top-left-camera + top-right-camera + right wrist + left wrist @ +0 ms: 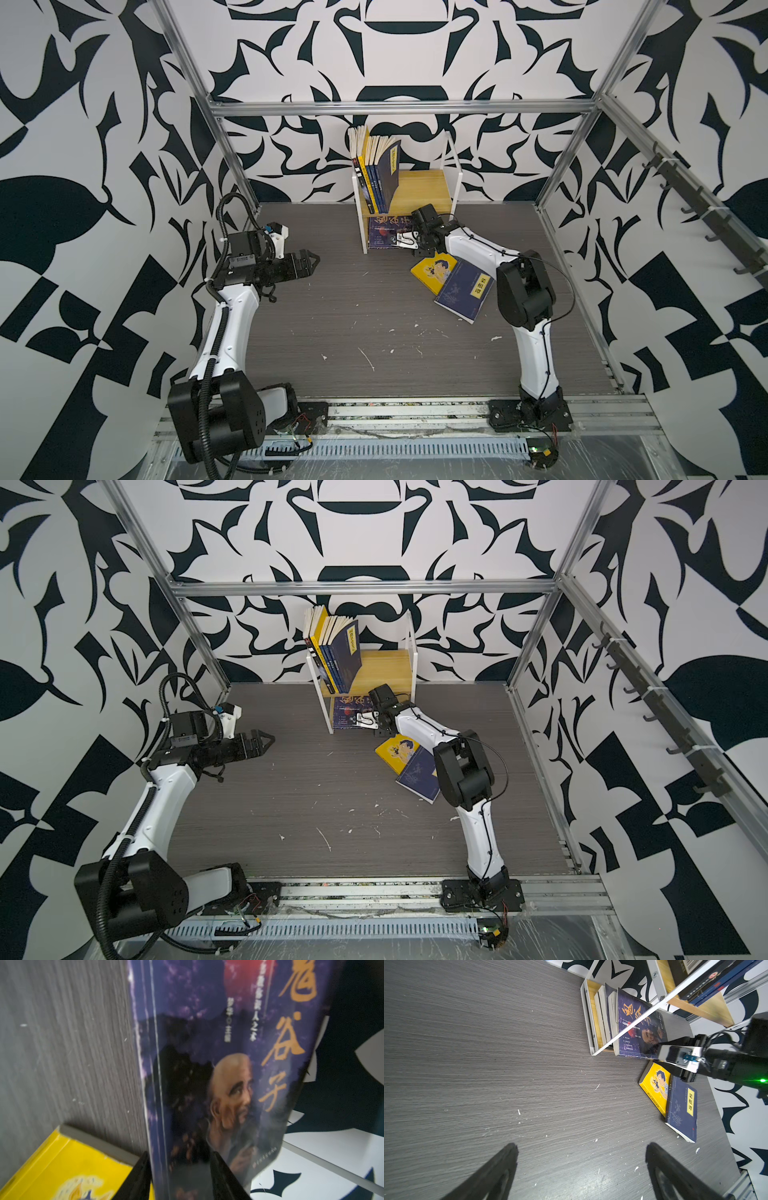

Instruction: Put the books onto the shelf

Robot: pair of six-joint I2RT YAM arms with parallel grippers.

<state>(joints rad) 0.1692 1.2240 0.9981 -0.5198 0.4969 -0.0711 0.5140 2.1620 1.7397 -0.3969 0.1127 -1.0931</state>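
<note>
1. Right wrist view puts my right claw (180,1153) at the bottom edge of the portrait book (218,1053). The jaws are partly parted with a finger on either side, but the blur stops me telling whether I pinch the book or only touch it.
2. That book stands leaning in the lower tier of the shelf (419,187), at twelve o'clock on the table (332,324). Its near corner seems to jut past the front frame.
3. I judge the step in hand to be seating this book. The next move calls for a gentle push toward nine o'clock until the book rests against its neighbours, then a clean opening and retreat.
4. At about five o'clock from that claw, two books lie flat: a yellow book (432,268) with a navy book (465,291) overlapping it. They are left to shelve.
5. My left claw (309,262) hangs wide and empty at nine o'clock, well apart from everything.
6. Hidden: in both top views the upper board covers the back of the lower tier, and my forearm cuts off part of the yellow book. The upper-tier books (376,170) lean together toward the shelf's nine o'clock end, and I cannot make out their covers.
</note>
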